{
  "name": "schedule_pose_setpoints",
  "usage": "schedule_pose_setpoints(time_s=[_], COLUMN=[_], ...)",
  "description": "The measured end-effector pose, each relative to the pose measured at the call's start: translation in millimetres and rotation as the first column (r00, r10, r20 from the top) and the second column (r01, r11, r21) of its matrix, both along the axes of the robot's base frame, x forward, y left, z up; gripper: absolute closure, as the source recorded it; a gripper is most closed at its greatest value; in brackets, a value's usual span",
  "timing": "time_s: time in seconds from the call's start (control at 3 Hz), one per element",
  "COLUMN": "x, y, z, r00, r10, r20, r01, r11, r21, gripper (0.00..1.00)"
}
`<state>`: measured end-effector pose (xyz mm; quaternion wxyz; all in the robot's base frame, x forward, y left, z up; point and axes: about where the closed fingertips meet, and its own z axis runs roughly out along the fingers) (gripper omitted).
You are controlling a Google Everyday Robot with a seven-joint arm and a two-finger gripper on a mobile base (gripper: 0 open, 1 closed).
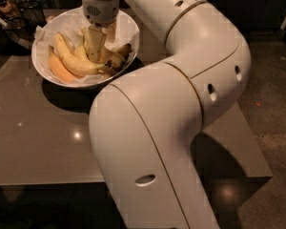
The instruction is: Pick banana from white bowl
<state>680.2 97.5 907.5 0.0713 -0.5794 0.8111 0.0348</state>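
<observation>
The white bowl (42,67), lined with crumpled white paper, stands at the table's far left. In it lie a long yellow banana (70,61), an orange-tinted banana (57,71) at the left rim, and the plump brown-blotched banana (118,56) to the right. My gripper (96,50) points straight down into the bowl. It is at the stem end of the brown-blotched banana, between that banana and the long yellow one, and hides that end.
The bowl sits on a glossy grey table (43,142). My large white arm (181,94) bends across the table's middle and right, hiding much of it. Dark clutter (12,13) lies beyond the bowl at the far left. The floor (271,109) lies to the right.
</observation>
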Motion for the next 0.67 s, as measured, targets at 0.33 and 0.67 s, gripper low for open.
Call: schedule_pose_setpoints(time_s=[0.33,0.67], x=[1.4,2.3], y=[-3.1,-7.2], z=[-5.6,-9.1], r00=[0.9999,0.9996], r10=[-0.005,-0.013], r20=[-0.015,-0.025], r01=[0.005,0.013], r11=[1.000,1.000], r21=[-0.005,-0.011], gripper=[0.32,0.32])
